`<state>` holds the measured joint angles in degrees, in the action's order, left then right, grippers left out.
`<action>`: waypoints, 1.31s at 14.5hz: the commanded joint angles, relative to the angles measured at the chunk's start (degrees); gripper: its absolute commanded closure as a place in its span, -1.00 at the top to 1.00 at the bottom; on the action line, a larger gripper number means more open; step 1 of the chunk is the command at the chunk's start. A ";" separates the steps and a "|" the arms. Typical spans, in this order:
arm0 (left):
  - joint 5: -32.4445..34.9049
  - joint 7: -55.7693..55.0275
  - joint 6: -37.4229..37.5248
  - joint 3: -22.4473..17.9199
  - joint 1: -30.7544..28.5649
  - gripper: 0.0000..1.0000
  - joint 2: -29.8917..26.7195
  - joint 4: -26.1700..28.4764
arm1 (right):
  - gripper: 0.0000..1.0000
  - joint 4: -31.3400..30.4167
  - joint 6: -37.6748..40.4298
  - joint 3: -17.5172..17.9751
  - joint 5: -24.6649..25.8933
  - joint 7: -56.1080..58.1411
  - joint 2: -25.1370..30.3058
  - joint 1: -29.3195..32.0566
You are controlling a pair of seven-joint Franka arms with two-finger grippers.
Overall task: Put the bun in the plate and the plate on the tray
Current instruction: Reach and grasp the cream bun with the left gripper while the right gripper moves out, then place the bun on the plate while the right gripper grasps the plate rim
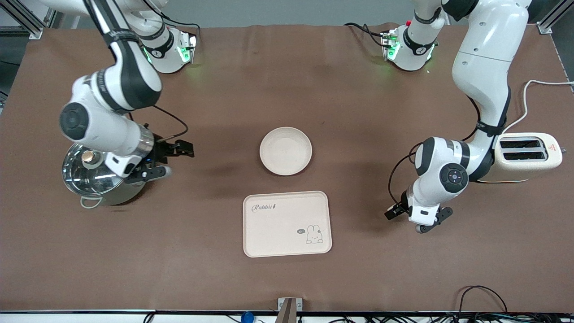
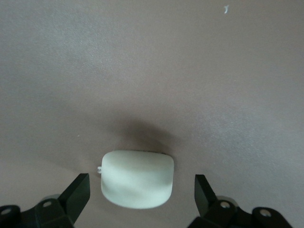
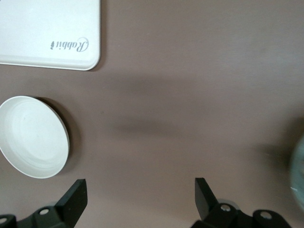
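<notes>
The bun [image 2: 137,179], a pale rounded lump, lies on the brown table between the open fingers of my left gripper [image 2: 141,195], which touch neither side of it. In the front view the left gripper [image 1: 420,223] hangs low over the table toward the left arm's end and hides the bun. The round cream plate [image 1: 285,150] sits empty at mid-table; it also shows in the right wrist view [image 3: 33,137]. The rabbit tray [image 1: 287,223] lies empty, nearer the front camera than the plate, and also shows in the right wrist view [image 3: 47,33]. My right gripper [image 1: 154,172] is open and empty beside the pot.
A steel pot with a glass lid [image 1: 94,176] stands toward the right arm's end, partly under the right arm. A cream toaster [image 1: 529,154] stands toward the left arm's end, with a white cable running from it.
</notes>
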<state>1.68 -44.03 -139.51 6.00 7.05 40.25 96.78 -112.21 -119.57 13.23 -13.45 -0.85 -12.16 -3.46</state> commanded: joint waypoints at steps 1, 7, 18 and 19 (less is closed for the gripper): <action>0.96 -0.88 -0.15 0.15 -0.02 0.41 0.88 -1.24 | 1.00 -8.79 -7.67 -0.31 -6.21 -0.20 2.40 -1.89; 0.69 -7.10 0.82 0.24 5.15 -0.03 -0.34 -1.24 | 1.00 -15.15 -25.08 -0.39 -7.90 -8.00 -2.85 -13.39; 0.78 -35.49 3.72 1.29 29.49 0.03 -3.07 -2.12 | 1.00 -12.42 -36.08 -0.39 -17.66 -17.08 -12.62 -23.43; 0.78 -37.95 3.98 1.29 31.17 0.03 -3.25 -1.94 | 0.94 -12.25 -36.52 -0.39 -18.10 -17.43 -13.24 -23.43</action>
<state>1.68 -77.24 -136.72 7.46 35.52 37.63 94.53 -124.96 -154.85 13.22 -29.48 -17.70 -24.14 -26.34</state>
